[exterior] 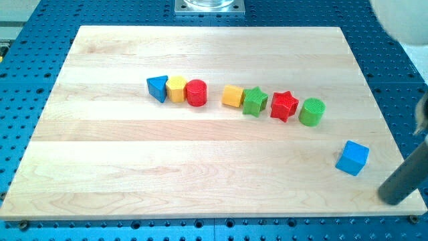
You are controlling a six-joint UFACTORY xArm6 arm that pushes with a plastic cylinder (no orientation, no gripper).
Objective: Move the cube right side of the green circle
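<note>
Resting at lower right of the frame, my tip (391,199), just right of and below the blue cube (352,158); no hand fitted, only a rod. Sitting on the counter (200,167), cube apart from, lower right of, the green circle (311,112).

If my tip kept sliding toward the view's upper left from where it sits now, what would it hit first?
Most likely the blue cube, which lies just up and left of my tip. The green cylinder sits farther along. Depth is unclear from one view, so the tip might pass beside the cube.
</note>
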